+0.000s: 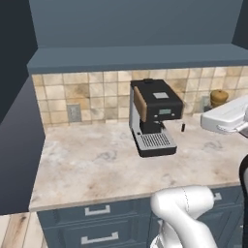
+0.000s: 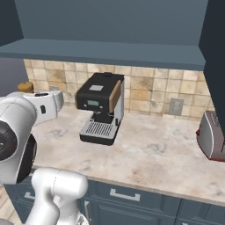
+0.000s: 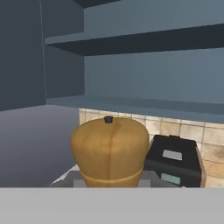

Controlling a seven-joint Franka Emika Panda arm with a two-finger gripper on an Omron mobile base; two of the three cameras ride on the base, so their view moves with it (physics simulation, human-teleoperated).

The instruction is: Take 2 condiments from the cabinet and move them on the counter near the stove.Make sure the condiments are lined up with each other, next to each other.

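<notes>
In the hand view the tan-orange bottle [image 3: 109, 153] is seen closest, its rounded top and small dark nub upright, right in front of the camera. The gripper's fingertips are hidden, so its hold cannot be read directly; the jaws are taken to be held apart by the bottle, and the bottle sits where they would meet, so it appears to be gripped. No label or writing can be made out on the bottle.

From the left base view the same bottle's top is seen just beyond the white forearm at the right edge, above the counter [image 1: 97, 164] and in front of the tiled wall [image 1: 92, 92]. In the right base view it peeks out at the left edge, behind the arm.

One black coffee machine [image 1: 154, 116] with a wooden side panel stands on the counter, near the middle, against the tiles. A small pale display and a grey plate on its top are seen, but nothing on them is legible. One silver-grey toaster [image 2: 213, 134] stands on the counter at the far right. Two wall outlets are counted. Above, the cabinet [image 3: 144, 70] is seen with one flat shelf inside.
</notes>
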